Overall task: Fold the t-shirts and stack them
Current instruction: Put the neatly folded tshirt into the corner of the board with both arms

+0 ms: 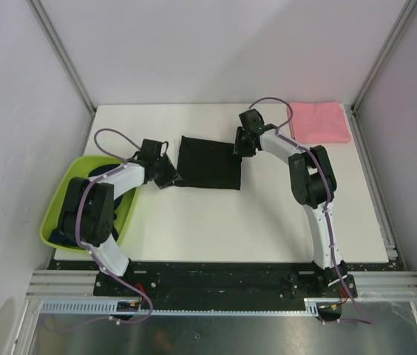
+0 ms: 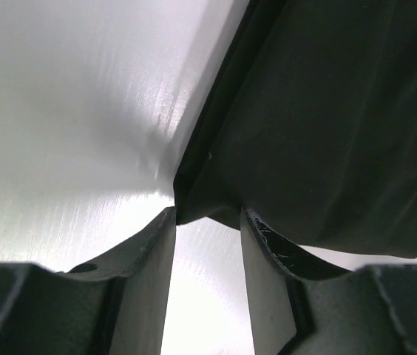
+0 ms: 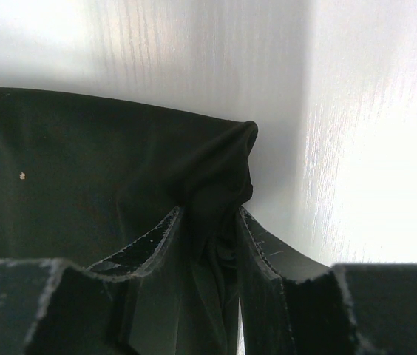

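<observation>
**Both arms at the black t-shirt, navy cloth in the basin**

The folded black t-shirt (image 1: 208, 163) lies flat mid-bench (image 1: 216, 222). The right fingers (image 1: 239, 148) are closing around bunched cloth at its right edge. The left fingers (image 1: 170, 176) straddle its near-left corner; whether they pinch it I cannot tell. The lime-green basin (image 1: 55, 203) holds dark navy t-shirts (image 1: 99, 173), partly hidden. A folded pink t-shirt (image 1: 319, 122) lies far right.
</observation>
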Robot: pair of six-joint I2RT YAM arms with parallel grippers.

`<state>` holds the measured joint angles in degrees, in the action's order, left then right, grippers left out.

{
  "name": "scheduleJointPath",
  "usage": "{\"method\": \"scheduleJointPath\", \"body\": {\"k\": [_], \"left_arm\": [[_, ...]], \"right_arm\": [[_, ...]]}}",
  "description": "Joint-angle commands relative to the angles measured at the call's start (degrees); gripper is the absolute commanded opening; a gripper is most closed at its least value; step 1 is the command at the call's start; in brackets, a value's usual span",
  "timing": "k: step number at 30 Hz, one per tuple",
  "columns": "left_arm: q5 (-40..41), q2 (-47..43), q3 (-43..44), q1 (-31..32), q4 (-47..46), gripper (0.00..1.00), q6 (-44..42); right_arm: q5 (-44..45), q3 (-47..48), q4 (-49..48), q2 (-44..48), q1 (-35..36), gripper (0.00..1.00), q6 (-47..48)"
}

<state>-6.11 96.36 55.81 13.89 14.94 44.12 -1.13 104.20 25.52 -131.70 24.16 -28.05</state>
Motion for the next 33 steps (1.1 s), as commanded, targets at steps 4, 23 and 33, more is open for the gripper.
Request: {"method": "scheduleJointPath", "body": {"k": [4,23,33], "left_arm": [[1.5,3.96,0.74,0.47,-1.55,0.44,1.63],[8.92,0.43,4.93,7.65,-0.79,0.0,-0.11],[7.88,-2.54,7.08,9.13,0.97,0.0,-0.43]], "right_arm": [[1.08,1.88,2.94,-1.51,0.39,0.35,-0.34],[10.43,3.84,5.75,2.14,1.66,0.0,0.75],[14.14,4.4,6.96,4.79,1.92,0.0,1.77]]}}
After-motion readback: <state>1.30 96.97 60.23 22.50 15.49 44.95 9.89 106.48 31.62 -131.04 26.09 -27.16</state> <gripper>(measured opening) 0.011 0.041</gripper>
